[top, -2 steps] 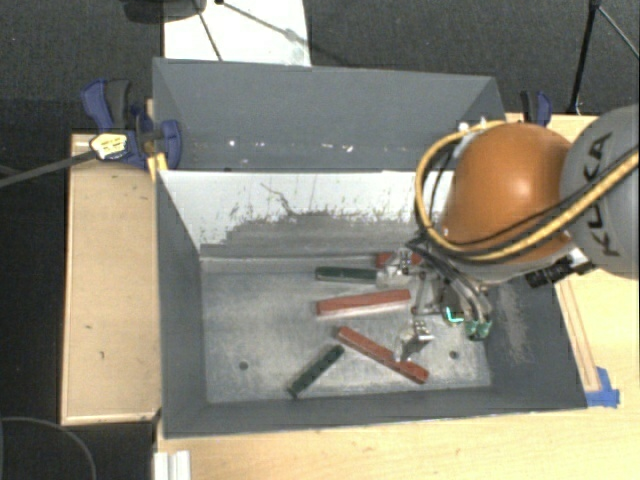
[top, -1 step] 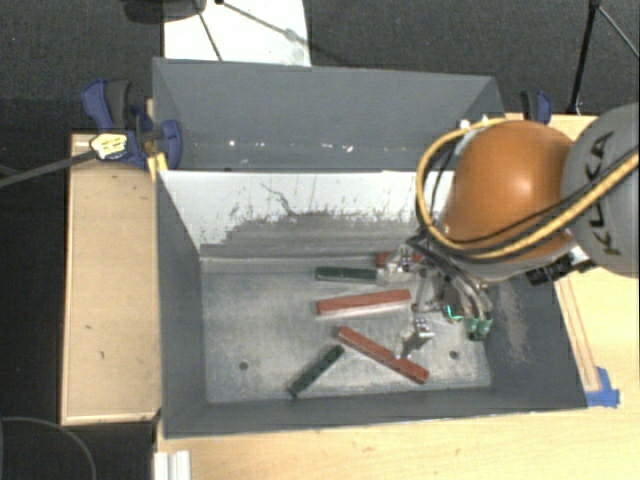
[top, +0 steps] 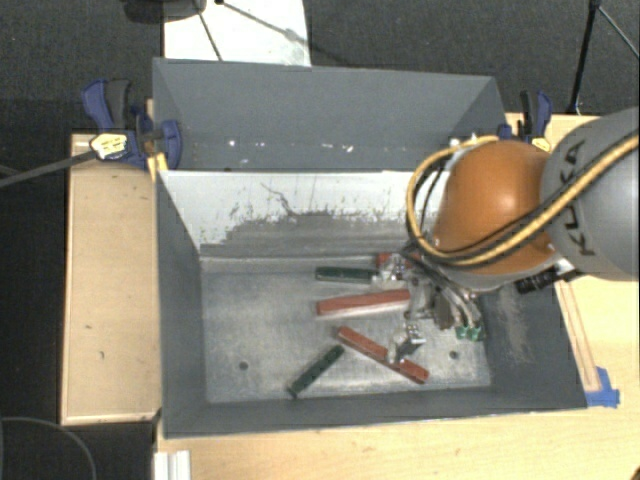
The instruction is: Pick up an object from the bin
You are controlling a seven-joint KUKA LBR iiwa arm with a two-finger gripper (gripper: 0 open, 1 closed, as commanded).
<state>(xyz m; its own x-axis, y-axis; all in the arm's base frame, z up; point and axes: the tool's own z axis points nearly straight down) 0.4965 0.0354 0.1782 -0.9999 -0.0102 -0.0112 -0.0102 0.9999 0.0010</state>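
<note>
Red stick (top: 366, 347), short and flat, lies on the floor of the bin (top: 250, 328) in its near right part. It slants from upper left down to lower right, with its lower end close to the front wall. The end effector (top: 407, 348) hangs directly over the lower half of this stick, its metal tip at or just above the stick's surface; whether the two touch cannot be told. Whether the end effector is apart or together cannot be told either, since the wrist and its fittings cover it from above. Just behind the Red stick, a longer red-brown stick (top: 360, 305) lies nearly level across the middle of the floor, its right end passing under the wrist. Farther back, near the foot of the back wall, a dark green stick (top: 345, 271) lies level, its right end also running toward the wrist. A second dark green stick (top: 315, 368) lies to the left of the Red stick, tilted up to the right. Its upper end is near the Red stick's upper end but apart from it. The arm comes in from the right, with a rounded orange cover (top: 490, 213) on the wrist and yellow-and-black cables (top: 425, 203) looped round it, both above the bin's right part.
</note>
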